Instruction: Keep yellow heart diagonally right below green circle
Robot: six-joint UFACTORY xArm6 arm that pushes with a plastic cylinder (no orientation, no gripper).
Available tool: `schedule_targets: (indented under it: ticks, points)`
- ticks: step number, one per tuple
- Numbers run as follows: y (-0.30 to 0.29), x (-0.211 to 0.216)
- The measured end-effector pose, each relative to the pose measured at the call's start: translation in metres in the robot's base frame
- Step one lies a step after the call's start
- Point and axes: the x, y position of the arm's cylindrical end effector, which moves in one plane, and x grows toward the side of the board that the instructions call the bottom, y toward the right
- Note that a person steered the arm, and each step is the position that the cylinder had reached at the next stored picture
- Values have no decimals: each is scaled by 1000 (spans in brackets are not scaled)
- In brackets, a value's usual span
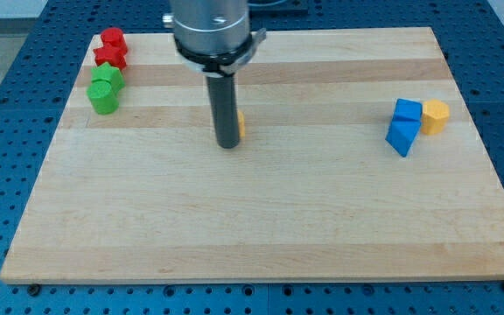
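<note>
My tip (228, 145) touching yellow block (241, 125) mid-board, no hand on rig, no containers

The end effector's rod stands on the surface (261, 245), my tip (228, 145) near mid-board. A yellow block (241, 125), mostly hidden, sits just behind the tip on the view's right. Well apart to the view's upper left, two red blocks (111, 50) lie above two green blocks (105, 89), all bunched together. Well apart to the view's right, two blue blocks (403, 124) sit stacked top to bottom, a second yellow block (435, 115) touching their right side.
</note>
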Motion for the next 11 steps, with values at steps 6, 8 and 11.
schedule_targets:
  ticks: [6,8,11]
  points:
    - [-97,3]
    - [-99,9]
    - [-110,32]
